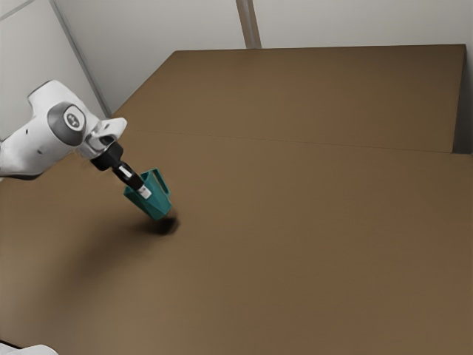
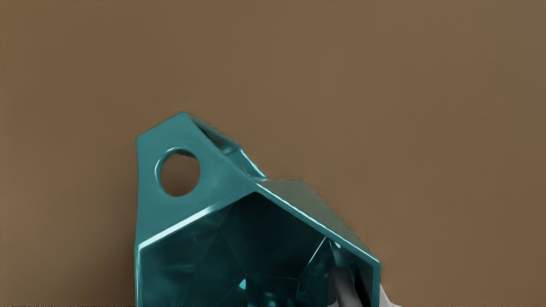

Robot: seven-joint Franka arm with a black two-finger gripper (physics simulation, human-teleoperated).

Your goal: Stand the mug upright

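Observation:
The teal faceted mug point(image 1: 157, 202) is tilted in the exterior view, its open mouth toward the hand and its base pointing down and toward the exterior view's right, just over a dark shadow. My gripper point(image 1: 143, 190) is shut on the mug's wall at the rim. In the wrist view the mug point(image 2: 196, 200) shows its mouth and its handle with a round hole. One finger of the gripper point(image 2: 367, 296) is inside the mouth, the other outside the wall, mostly hidden. Whether the base touches the table cannot be told.
The brown table point(image 1: 318, 244) extends around the mug toward the exterior view's right. Pale walls point(image 1: 355, 22) stand behind its far edge. A white rounded object point(image 1: 35, 350) is at the exterior view's lower left corner.

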